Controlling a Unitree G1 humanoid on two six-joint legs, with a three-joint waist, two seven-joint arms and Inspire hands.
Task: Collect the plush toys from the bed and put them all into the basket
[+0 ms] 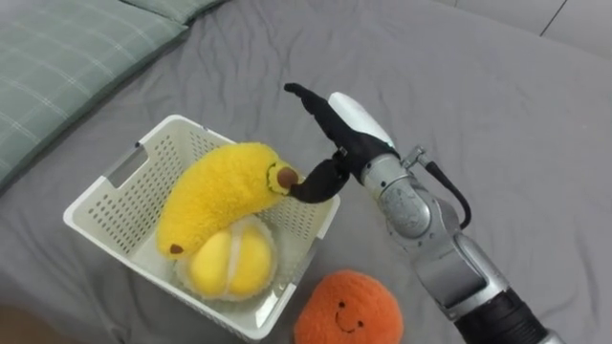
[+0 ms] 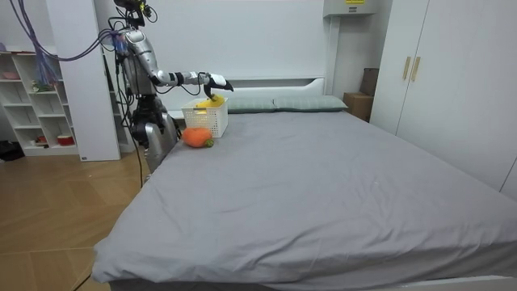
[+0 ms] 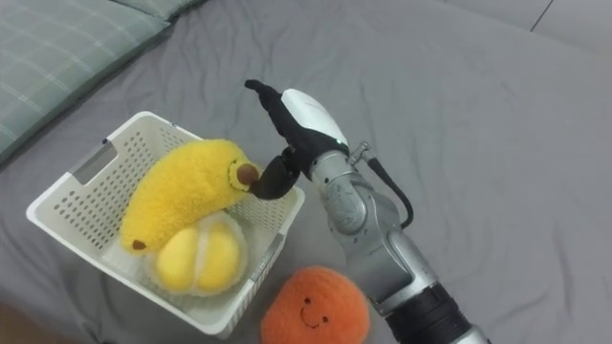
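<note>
The robot stands at the side of the wide grey-sheeted bed, near its head end, at the room view's left, with its right arm reaching out over the mattress. The right hand hovers above the far corner of the white perforated plastic basket, which sits on the sheet just beside a pale green checked pillow. Its fingers are spread and nearly straight, pointing away from the robot and holding nothing, while the thumb bends down to the brown tip of the long yellow plush banana.

The banana lies slantwise inside the basket, resting on a round yellow segmented plush fruit. A round orange plush toy with a smiling face lies on the sheet, outside the basket and just beside its near corner.
</note>
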